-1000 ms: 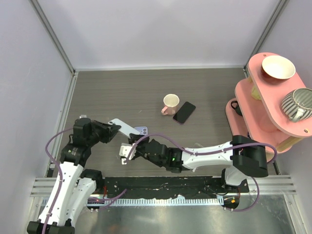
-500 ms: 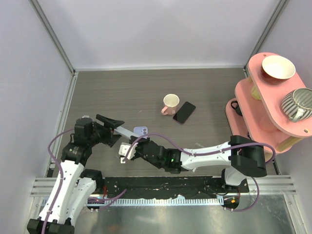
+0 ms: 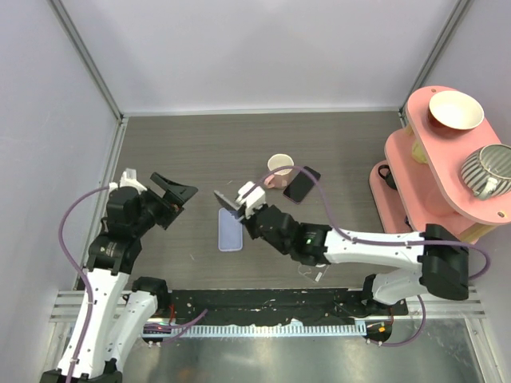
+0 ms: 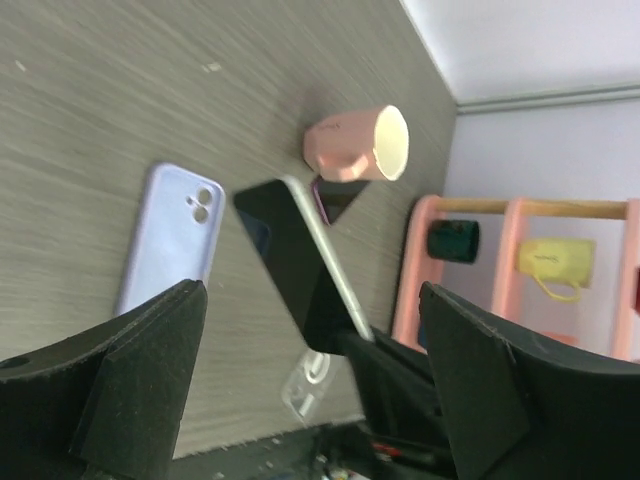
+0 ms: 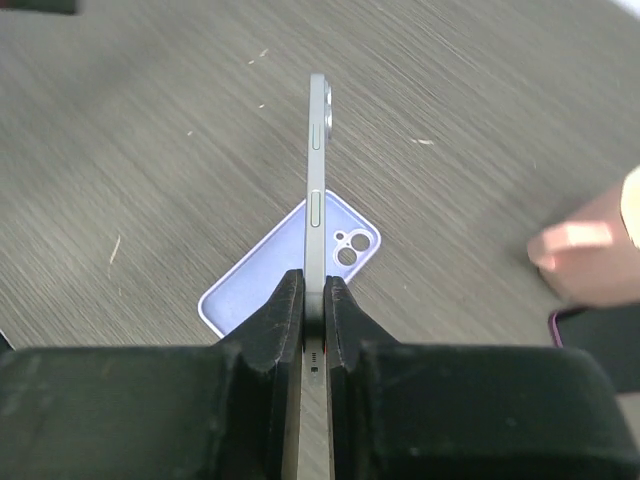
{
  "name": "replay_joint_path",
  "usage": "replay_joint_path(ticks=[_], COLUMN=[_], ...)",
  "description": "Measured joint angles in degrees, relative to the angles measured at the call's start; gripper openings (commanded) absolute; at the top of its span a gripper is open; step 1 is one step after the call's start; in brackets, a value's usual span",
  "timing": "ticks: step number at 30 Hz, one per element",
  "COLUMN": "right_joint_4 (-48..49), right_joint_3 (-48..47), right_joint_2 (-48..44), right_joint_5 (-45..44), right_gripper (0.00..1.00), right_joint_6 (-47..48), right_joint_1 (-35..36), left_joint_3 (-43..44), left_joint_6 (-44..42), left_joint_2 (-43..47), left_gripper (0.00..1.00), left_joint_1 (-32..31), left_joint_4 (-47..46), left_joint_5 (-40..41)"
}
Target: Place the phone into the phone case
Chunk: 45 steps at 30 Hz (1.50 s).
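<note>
Phone [image 5: 318,170] is clear of the table [image 3: 200,144], clamped at its lower end by the right gripper [image 5: 313,290], whose jaws are pressed tight against its two flat faces. In the right wrist view it stands edge-on in the middle of the frame, with the side buttons facing the camera and the lens bump jutting out near the top. In the overhead view the phone shows as a thin dark sliver just left of centre, tilted up off the table.

Below it, the lavender phone case [image 3: 230,231] lies flat on the wood-grain surface, apart from the phone. Its camera cutouts sit at the upper right end in the right wrist view. Its open side faces up.

At centre left of the overhead frame, the left gripper [image 3: 174,195] has its jaws spread wide with nothing between them. It is raised above the table, well to the left of the case.

A pink cup [image 3: 279,169] stands upright just above and right of the held phone, beside a second dark phone [image 3: 302,184] that lies flat. A pink rack [image 3: 415,159] stands at the right edge of the frame and carries a bowl [image 3: 455,110] and a striped cup [image 3: 487,169].
</note>
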<state>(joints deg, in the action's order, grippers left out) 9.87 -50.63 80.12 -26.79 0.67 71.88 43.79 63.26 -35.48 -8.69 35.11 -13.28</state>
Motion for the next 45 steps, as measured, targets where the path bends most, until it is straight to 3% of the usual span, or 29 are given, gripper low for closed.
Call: replay_joint_path(ticks=[5, 12, 18, 28, 32, 33, 35, 39, 45], right_joint_4=[-4.98, -8.79, -11.41, -13.9, -15.78, -15.91, -15.96, -16.02, -16.0], right_joint_3=[3.28, 11.26, 13.92, 16.83, 16.92, 16.92, 16.92, 16.98, 18.14], right_joint_2=[-7.37, -17.38, -25.66, -34.01, -36.57, -37.2, -38.07, -38.25, -38.23], right_joint_5=[0.09, 0.83, 0.04, -2.49, -3.19, -3.34, -3.76, -4.11, -4.0], right_gripper=[0.01, 0.01, 0.01, 0.01, 0.01, 0.01, 0.01, 0.01, 0.01], right_joint_6=[-17.92, -34.42, -38.64, -39.6, -39.58, -39.56, -39.47, -39.34, -39.36], right_joint_1=[-5.51, -7.5, -7.48, -7.48, -7.48, -7.48, -7.48, -7.48, -7.48], left_joint_3=[1.86, 1.79, 1.31, 6.91, 8.5, 8.41, 7.91, 5.01, -4.96], left_joint_6=[-6.95, -13.84, -18.21, -22.88, -22.84, -22.58, -21.59, -16.68, -2.56], left_joint_2=[-3.58, -21.73, -33.57, -56.17, -58.14, -58.18, -58.18, -56.28, -47.3], left_gripper=[0.79, 0.63, 0.56, 0.43, 0.28, 0.16, 0.02, 0.0, 0.01], left_joint_1=[0.0, 0.02, -1.42, -12.13, -12.79, -12.79, -12.76, -12.76, -13.97], left_joint_4=[1.36, 1.79, -2.03, -6.88, -9.01, -9.18, -9.62, -11.32, -13.2], left_joint_5=[5.95, 8.39, 6.99, 5.11, 5.11, 5.11, 5.31, 5.55, 5.7])
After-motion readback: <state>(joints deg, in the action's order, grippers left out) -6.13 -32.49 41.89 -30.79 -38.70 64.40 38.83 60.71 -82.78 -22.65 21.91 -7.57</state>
